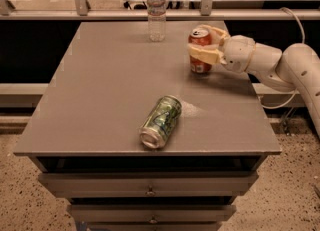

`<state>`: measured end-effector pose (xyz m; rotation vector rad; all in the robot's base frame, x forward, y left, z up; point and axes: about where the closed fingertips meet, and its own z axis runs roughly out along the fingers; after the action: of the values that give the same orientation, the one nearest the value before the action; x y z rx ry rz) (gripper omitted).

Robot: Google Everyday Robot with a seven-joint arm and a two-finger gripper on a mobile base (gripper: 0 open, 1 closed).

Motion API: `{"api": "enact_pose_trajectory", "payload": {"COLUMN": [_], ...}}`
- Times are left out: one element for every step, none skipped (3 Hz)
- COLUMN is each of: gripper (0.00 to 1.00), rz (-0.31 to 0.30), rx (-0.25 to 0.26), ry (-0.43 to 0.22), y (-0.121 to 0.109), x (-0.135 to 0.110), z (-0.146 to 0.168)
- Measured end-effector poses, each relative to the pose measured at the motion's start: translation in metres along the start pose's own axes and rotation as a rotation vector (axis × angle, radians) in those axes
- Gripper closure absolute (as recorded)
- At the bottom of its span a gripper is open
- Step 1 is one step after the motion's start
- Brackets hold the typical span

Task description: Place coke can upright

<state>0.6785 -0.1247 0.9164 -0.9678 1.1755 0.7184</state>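
Observation:
The red coke can (199,64) stands upright on the grey table top (110,85), at its right side toward the back. My gripper (202,45) comes in from the right on a white arm, and its cream fingers (203,53) wrap around the can's upper half. The can's base rests on or just above the surface.
A green can (161,121) lies on its side near the table's front edge. A clear plastic water bottle (156,11) stands upright at the back centre. Drawers sit below the table top. A railing runs behind the table.

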Motion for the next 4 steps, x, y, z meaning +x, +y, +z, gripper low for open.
{"api": "enact_pose_trajectory", "payload": {"gripper": [0.86,0.55,0.31,0.08], "rz": [0.044,0.085,0.085,0.086], "rx": [0.022,0.036,0.036,0.036], "ry": [-0.025,-0.016,-0.016,-0.015], "y": [-0.0002,-0.0007,-0.0014,-0.0014], "x": [0.0076,0.0156,0.0126,0.0125], "z": [-0.0042,-0.0067,-0.0065,-0.0065]}}
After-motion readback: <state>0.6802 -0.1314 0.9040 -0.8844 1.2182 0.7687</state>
